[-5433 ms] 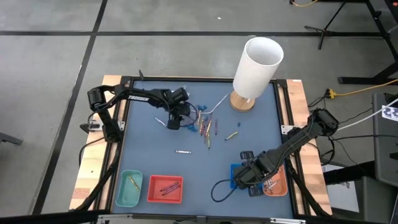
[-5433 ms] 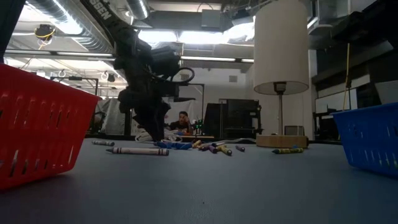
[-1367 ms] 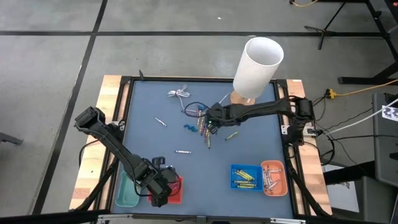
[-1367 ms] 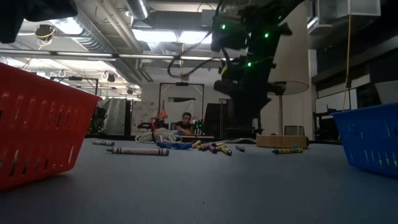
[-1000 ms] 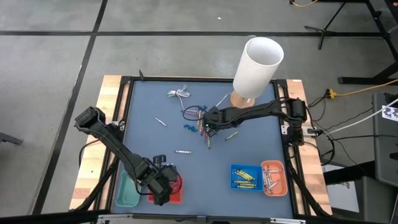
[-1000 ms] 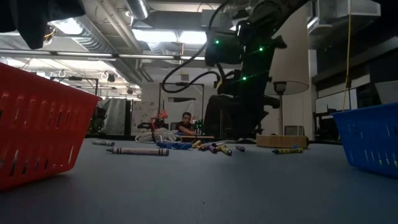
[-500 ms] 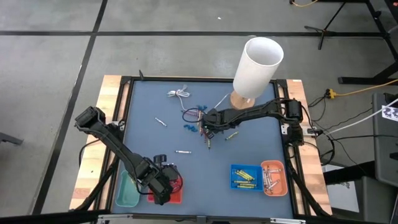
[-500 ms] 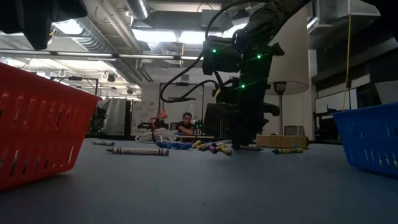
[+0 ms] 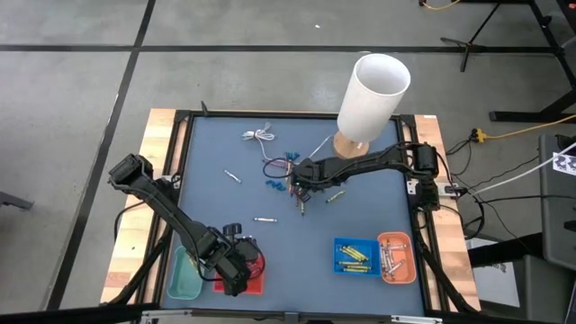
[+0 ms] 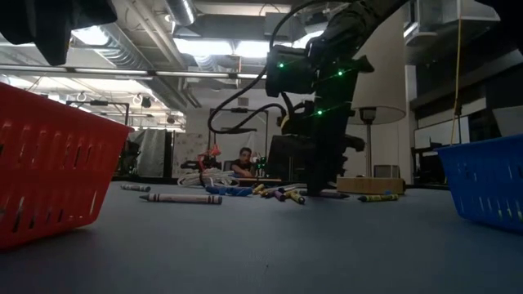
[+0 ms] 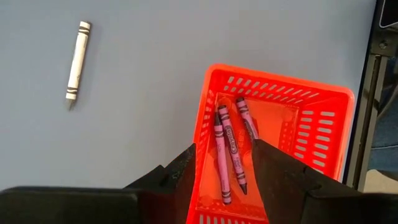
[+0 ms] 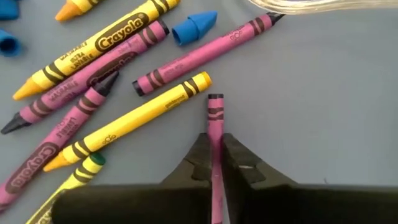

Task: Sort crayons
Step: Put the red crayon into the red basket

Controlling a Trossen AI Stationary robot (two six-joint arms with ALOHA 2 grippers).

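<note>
Clamped between the fingers of the right gripper (image 12: 216,163) is a purple crayon (image 12: 215,118), pinched along its length at the near edge of the crayon pile (image 9: 298,184). A second and a half ago this gripper was seen already low at the pile; since then it has been closed, so the pick is judged made and only the lift and the carry to a basket are left.

Nearest of all, at the front of the table, the left gripper (image 11: 224,163) is held with its fingers parted over the red basket (image 11: 323,118), well apart from the pile. Three reddish crayons (image 11: 230,146) are seen lying in the basket, so that drop is judged finished. Beside the basket on the mat, a grey-white crayon (image 11: 77,61) is left unsorted.

Around the gripped crayon, yellow crayons (image 12: 130,118), further purple crayons (image 12: 205,53) and a blue chunk (image 12: 194,27) are crowded, the nearest yellow tip just beside it; these could be dragged along on the lift.

Beyond the pile, a lamp (image 9: 371,101) is stood, and a white cable (image 9: 258,137) is coiled off to one side.
</note>
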